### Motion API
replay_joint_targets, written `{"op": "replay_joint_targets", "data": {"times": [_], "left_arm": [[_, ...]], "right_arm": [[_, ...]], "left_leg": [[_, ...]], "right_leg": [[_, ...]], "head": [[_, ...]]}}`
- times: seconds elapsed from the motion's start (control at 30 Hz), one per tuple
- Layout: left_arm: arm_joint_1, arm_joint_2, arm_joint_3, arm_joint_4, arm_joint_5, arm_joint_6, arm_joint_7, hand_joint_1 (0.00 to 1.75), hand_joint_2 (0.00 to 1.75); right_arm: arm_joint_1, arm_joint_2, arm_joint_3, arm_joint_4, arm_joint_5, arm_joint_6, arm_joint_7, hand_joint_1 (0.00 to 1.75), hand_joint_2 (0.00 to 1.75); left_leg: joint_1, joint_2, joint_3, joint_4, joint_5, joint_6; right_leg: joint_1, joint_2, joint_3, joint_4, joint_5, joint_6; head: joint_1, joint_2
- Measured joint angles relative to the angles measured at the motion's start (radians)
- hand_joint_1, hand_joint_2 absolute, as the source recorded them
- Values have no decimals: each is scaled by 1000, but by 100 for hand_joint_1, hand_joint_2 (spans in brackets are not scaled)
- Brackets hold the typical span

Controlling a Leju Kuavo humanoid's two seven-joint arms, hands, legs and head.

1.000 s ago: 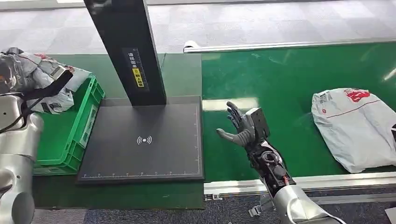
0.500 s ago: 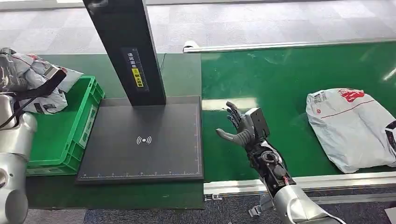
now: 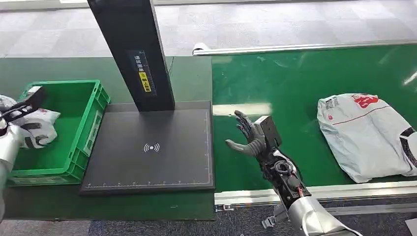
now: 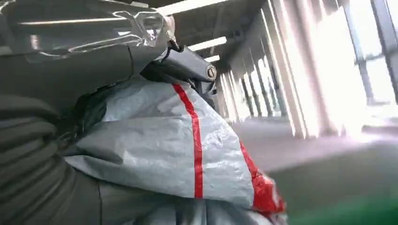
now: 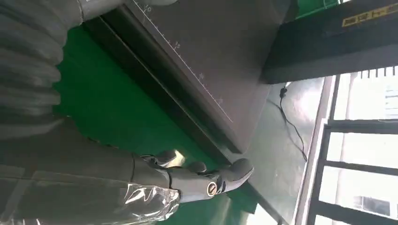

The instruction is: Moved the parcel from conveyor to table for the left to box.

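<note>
I'm holding one bag (image 3: 34, 129) in my left hand (image 3: 11, 129) over the crate (image 3: 83, 129); right hand (image 3: 250, 138) spread empty, another parcel (image 3: 366, 132) waiting on the belt (image 3: 295, 88).

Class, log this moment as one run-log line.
left hand: holds parcel over green crate | right hand: open above conveyor | second parcel: on conveyor

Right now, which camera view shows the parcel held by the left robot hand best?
The left wrist view: the held parcel is seen close up, grey plastic with a red stripe, gripped by the left robot hand. The head view shows it small at the edge, over the green crate. The right wrist view looks at the scanner platform.
</note>
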Motion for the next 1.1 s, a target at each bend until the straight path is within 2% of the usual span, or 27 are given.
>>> {"op": "replay_joint_targets", "data": {"times": [0.13, 0.53, 0.63, 0.73, 0.83, 1.1], "left_arm": [[8, -4, -4, 35, -7, -51, 12, 0, 175], [33, -4, -3, 46, -7, 32, 7, 0, 175], [46, -6, -4, 46, -8, 113, -10, 0, 175], [67, -16, -4, 32, 9, 312, -86, 0, 175], [87, -41, 4, -10, 97, 518, -256, 0, 175], [161, -107, 30, -225, 107, 534, -432, 0, 175]], "right_arm": [[-1, 16, 5, 0, 12, 5, 11, 0, 175], [-1, 32, 8, -1, 5, 15, 14, 0, 175], [-1, 33, 8, -8, 6, 15, 14, 0, 175], [0, 33, 8, -18, 6, 15, 14, 0, 175], [2, 33, 8, -33, 5, 14, 18, 0, 175], [7, 31, 8, -50, -3, 15, 15, 0, 175]], "left_leg": [[-1, 0, 0, 0, 0, 0], [0, 0, 1, 0, 0, 0], [0, 0, 1, 0, 0, 0], [0, 0, 1, 0, 0, 0], [-1, -1, 1, 0, 0, 0], [-1, 0, 1, 0, 0, 0]], "right_leg": [[-1, 0, 1, 0, 0, 0], [0, 0, 1, 0, 0, 0], [0, 0, 0, 0, 0, 0], [0, 0, 0, 0, 0, 0], [-1, -1, 1, 0, 0, 0], [-1, 0, 0, -1, 0, 0]], "head": [[0, 0], [0, 0], [0, 0], [0, 0], [0, 0], [0, 0]]}}
